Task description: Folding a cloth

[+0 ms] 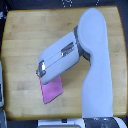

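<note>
The pink-magenta cloth [52,90] lies flat on the wooden tabletop [25,45], below the middle of the exterior view. Its upper part is hidden under my arm. My gripper [41,73] reaches from the exterior view's right toward the left and ends just above the cloth's upper left corner. The fingers are hidden by the white forearm casing, so I cannot tell whether they are open or shut, but they do not hold the cloth.
My large white upper arm [95,65] covers the exterior view's right side of the table. A grey object [2,85] sits at the left edge. Dark floor shows beyond the table's top edge.
</note>
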Tool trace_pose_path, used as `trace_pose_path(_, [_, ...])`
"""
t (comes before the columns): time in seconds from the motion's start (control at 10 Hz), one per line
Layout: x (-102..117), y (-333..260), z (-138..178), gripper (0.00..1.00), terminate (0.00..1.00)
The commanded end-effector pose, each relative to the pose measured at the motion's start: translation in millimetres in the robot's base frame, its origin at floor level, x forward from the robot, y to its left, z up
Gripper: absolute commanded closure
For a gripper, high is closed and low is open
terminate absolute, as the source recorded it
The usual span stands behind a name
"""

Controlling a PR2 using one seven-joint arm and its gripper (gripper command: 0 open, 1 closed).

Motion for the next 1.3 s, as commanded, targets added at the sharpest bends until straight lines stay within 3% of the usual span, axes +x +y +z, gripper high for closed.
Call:
trace_pose_path(0.0, [16.9, -15.1, 12.9, 0.0, 0.0])
trace_pose_path(0.3, [54.7, -48.9, 53.6, 0.0, 0.0])
trace_pose_path(0.5, [100.9, -103.0, 93.3, 0.0, 0.0])
trace_pose_path(1.1, [147.2, -208.3, 128.8, 0.0, 0.0])
trace_pose_path(1.2, [162.9, -249.6, 135.4, 0.0, 0.0])
